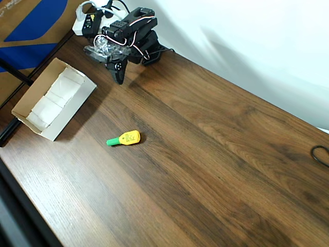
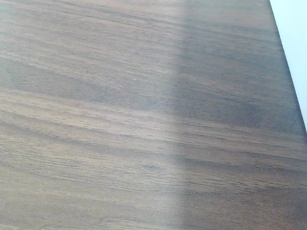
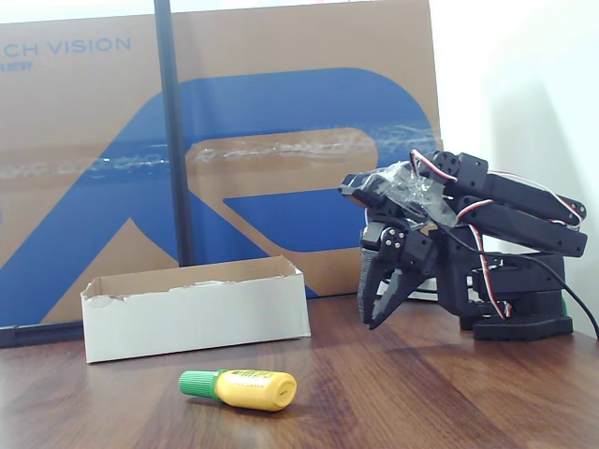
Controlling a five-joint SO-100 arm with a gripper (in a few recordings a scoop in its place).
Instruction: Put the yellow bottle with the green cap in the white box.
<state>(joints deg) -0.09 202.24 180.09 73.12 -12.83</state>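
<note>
Overhead view: bottle [image 1: 126, 138] flat on table [image 1: 205, 154], apart from box [image 1: 54, 98]. Gripper [image 3: 382, 304] folded near base, fingers pressed together, empty, pointing down.

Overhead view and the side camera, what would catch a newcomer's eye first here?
Probably the yellow bottle with the green cap, lying on its side alone on the dark wooden table. Up-left of it in the overhead view sits the white box, open-topped. Behind, the folded black arm hangs its gripper just above the table, fingertips close together.
</note>
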